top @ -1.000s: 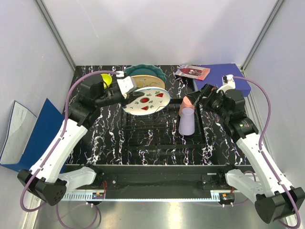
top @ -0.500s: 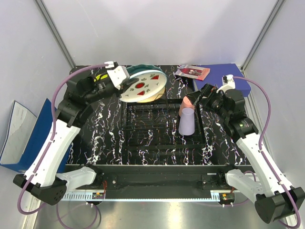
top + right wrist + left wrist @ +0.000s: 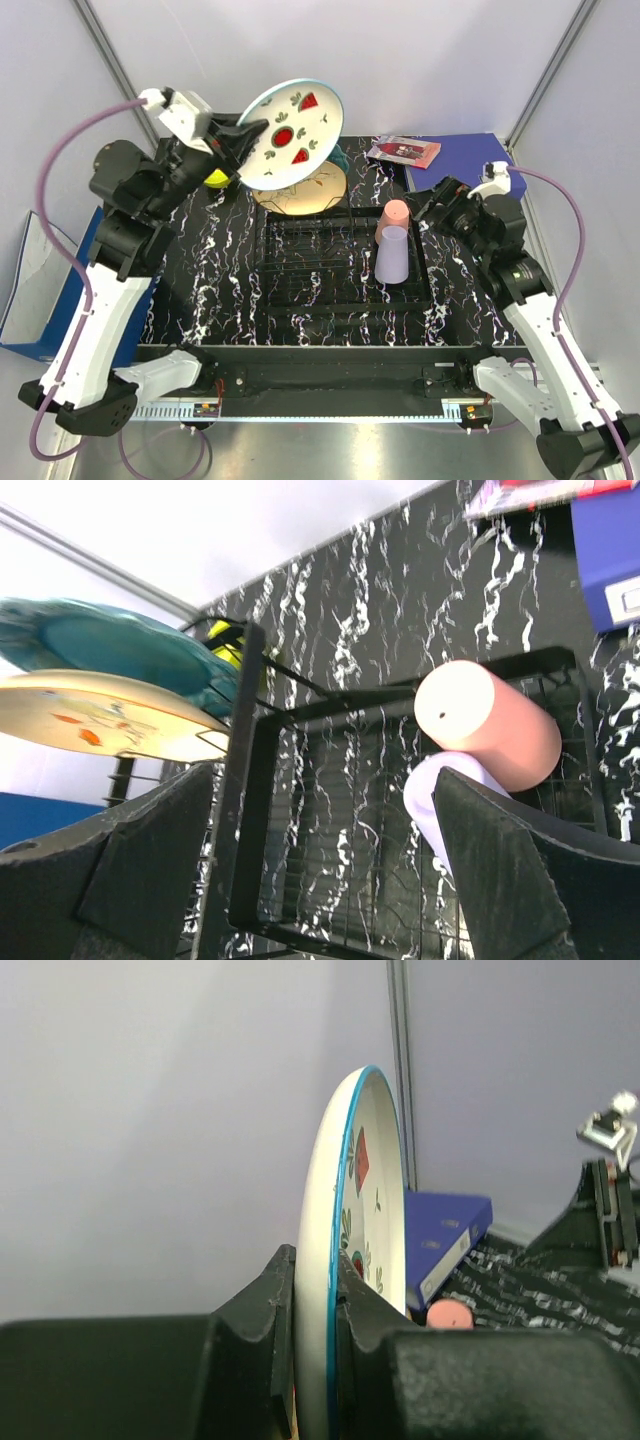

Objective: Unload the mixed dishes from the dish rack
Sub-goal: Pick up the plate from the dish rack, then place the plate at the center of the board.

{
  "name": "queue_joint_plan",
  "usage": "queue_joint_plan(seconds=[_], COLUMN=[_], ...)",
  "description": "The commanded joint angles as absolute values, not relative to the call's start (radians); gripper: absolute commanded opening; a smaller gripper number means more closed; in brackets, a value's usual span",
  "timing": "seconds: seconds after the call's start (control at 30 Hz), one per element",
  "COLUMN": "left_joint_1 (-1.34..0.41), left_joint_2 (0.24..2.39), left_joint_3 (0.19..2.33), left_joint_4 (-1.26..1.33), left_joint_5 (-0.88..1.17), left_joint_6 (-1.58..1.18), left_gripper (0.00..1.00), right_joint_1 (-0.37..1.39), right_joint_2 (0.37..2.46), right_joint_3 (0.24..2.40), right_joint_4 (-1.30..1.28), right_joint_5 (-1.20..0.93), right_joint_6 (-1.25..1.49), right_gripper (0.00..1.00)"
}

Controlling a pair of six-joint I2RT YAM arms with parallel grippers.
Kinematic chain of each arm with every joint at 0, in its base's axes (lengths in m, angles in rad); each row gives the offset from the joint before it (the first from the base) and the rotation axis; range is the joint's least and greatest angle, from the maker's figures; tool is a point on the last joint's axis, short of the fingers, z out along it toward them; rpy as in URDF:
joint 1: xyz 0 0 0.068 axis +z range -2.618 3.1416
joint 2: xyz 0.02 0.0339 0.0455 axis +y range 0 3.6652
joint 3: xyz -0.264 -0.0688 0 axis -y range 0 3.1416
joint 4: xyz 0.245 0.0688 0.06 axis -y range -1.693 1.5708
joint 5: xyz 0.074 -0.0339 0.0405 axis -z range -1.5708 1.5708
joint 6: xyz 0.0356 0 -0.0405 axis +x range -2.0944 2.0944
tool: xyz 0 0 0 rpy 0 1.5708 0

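The left gripper (image 3: pixel 243 133) is clamping the rim of the white plate with red-green marks (image 3: pixel 295 130), holding it aloft and tilted over the back-left part of the black marble tabletop (image 3: pixel 215 270), clear of the dish rack (image 3: pixel 300 265). In the left wrist view, the plate (image 3: pixel 355 1220) is standing edge-on, its rim pinched tight between the two fingers (image 3: pixel 275 1300). The cream-orange plate (image 3: pixel 305 190) and the teal scalloped plate (image 3: pixel 340 158) are leaning together at the rack's back-left corner, with the small yellow bowl (image 3: pixel 215 178) sitting on the table just to their left. The pink cup (image 3: pixel 396 212) and lavender cup (image 3: pixel 393 255) are touching at the rack's right end. The right gripper (image 3: pixel 430 195) is hovering near the pink cup with its jaws spread and nothing between them. A blue binder (image 3: pixel 470 155) and a small red-patterned booklet (image 3: pixel 403 151) are lying at the back right.
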State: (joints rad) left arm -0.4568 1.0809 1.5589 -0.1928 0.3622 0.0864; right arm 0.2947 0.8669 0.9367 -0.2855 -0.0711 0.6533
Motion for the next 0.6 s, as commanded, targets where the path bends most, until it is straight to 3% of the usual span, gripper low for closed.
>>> queue_joint_plan(seconds=[0.0, 0.1, 0.27, 0.43, 0.57], left_joint_1=[-0.456, -0.456, -0.456, -0.456, -0.465], left_joint_2=[1.075, 1.107, 1.181, 1.224, 1.226], left_joint_3=[1.712, 1.816, 1.917, 1.850, 1.679], left_joint_4=[-0.115, -0.228, -0.324, -0.273, -0.152], left_joint_5=[0.244, 0.203, 0.299, 0.434, 0.477], left_joint_6=[-0.116, -0.236, -0.455, -0.788, -0.925], left_gripper=[0.00, 0.00, 0.00, 0.00, 0.00], right_joint_1=[0.302, 0.302, 0.304, 0.302, 0.304], right_joint_2=[0.808, 0.793, 0.775, 0.762, 0.697], right_joint_3=[0.980, 0.986, 1.025, 1.126, 1.149], right_joint_4=[-0.299, -0.319, -0.365, -0.463, -0.462], right_joint_5=[-0.006, -0.005, -0.024, -0.077, -0.124], right_joint_6=[0.667, 0.676, 0.683, 0.690, 0.712], right_gripper=[1.00, 1.00, 1.00, 1.00, 0.99])
